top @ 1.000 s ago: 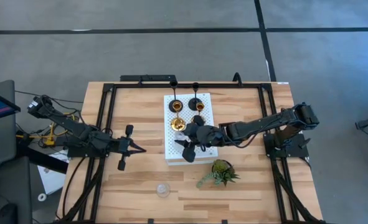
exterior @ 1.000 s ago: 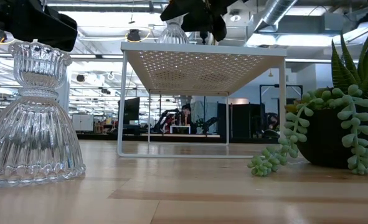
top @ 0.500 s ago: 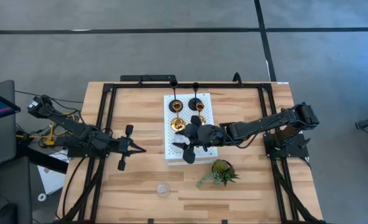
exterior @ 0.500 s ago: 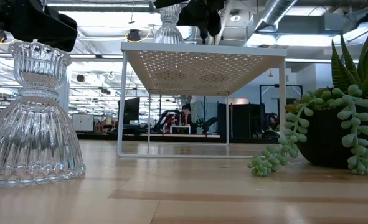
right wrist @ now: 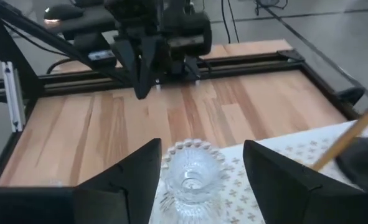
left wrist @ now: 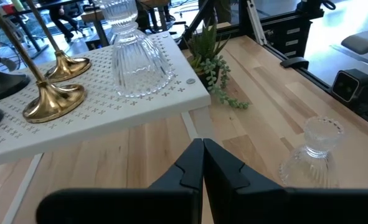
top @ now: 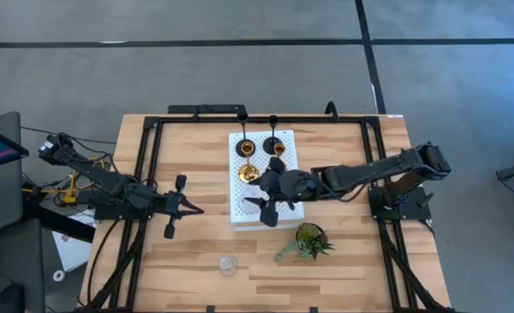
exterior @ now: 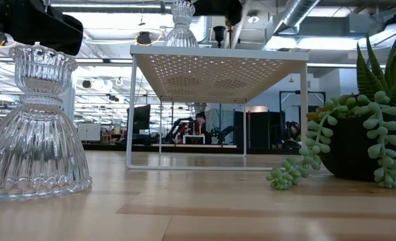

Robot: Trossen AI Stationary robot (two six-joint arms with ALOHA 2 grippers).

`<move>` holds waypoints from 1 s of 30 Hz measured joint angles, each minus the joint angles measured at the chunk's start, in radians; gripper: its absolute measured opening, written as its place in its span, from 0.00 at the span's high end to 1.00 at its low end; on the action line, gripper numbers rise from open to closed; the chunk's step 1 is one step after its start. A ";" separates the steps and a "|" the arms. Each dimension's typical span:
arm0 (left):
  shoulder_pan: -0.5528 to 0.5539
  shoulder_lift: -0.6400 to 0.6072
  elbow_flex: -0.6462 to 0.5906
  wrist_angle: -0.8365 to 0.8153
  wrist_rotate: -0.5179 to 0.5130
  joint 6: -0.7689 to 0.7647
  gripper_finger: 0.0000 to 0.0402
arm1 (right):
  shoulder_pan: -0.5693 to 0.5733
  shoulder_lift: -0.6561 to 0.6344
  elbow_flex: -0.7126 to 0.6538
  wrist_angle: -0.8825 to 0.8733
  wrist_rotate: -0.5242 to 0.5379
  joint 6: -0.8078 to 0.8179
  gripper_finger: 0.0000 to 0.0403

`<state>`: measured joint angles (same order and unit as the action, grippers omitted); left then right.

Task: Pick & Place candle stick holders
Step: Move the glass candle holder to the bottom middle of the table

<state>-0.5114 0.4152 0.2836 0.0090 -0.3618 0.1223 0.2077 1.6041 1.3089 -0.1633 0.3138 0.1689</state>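
Observation:
A white perforated board [top: 239, 216] stands mid-table. On it stand two black holders [top: 246, 146] [top: 277, 146], two gold holders [top: 249, 173] [top: 277, 164] and a clear glass holder [right wrist: 193, 174], which rests on its round base. My right gripper [right wrist: 202, 149] is open above the board's near end [top: 263, 209]. Its fingers stand on either side of that glass holder without touching it. A second clear glass holder [top: 229, 264] stands on the table near the front edge. My left gripper [top: 187, 207] is shut and empty, left of the board.
A small green plant in a dark pot [top: 309, 239] stands just right of the board's near end, close under my right arm. Black frame rails [top: 152, 174] run along the table's left, right and far sides. Bare wood lies between the board and the front glass holder.
My right gripper has risen above the board and drawn back a little toward the table's right edge. The clear glass holder stays standing on the board, and in the low view it now shows free of the gripper.

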 joint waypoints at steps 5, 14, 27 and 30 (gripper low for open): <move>0.000 0.000 0.000 0.000 0.000 -0.001 0.98 | 0.017 -0.075 0.020 -0.087 0.000 -0.020 0.50; 0.000 0.004 0.000 0.001 0.001 -0.223 0.98 | 0.088 -0.200 0.020 -0.278 0.001 -0.021 0.76; -0.013 0.269 -0.068 0.219 0.152 -0.259 0.99 | 0.246 -0.210 -0.029 -0.454 0.294 0.028 0.99; -0.059 0.362 -0.084 0.335 0.181 -0.227 0.99 | 0.286 -0.216 -0.050 -0.455 0.369 0.073 1.00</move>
<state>-0.5705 0.7772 0.1994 0.3441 -0.1813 -0.1046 0.4936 1.3877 1.2593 -0.6182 0.6828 0.2416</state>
